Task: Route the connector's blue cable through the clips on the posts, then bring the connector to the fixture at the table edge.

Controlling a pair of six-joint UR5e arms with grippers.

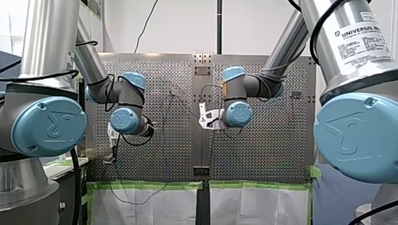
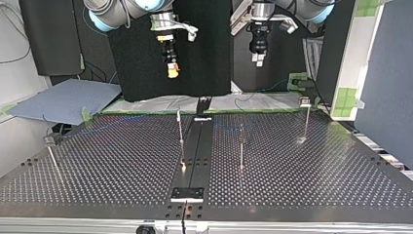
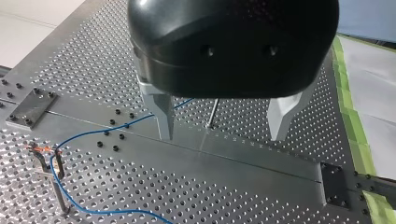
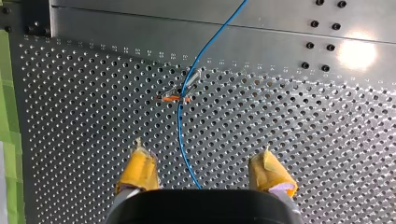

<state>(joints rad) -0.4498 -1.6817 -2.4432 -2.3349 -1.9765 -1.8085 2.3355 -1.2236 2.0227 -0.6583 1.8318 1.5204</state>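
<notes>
Presently, you had: right gripper (image 4: 202,147), wide, empty, the blue cable (image 4: 179,126) running lengthwise between its pads (image 4: 140,170) toward the clip (image 4: 180,96); left gripper (image 3: 222,137), wide, empty.

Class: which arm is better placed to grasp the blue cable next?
Probably right: my right pincer hangs open with the blue cable running between its yellow pads. My left pincer, also open, has it passing off-centre by one finger.
</notes>
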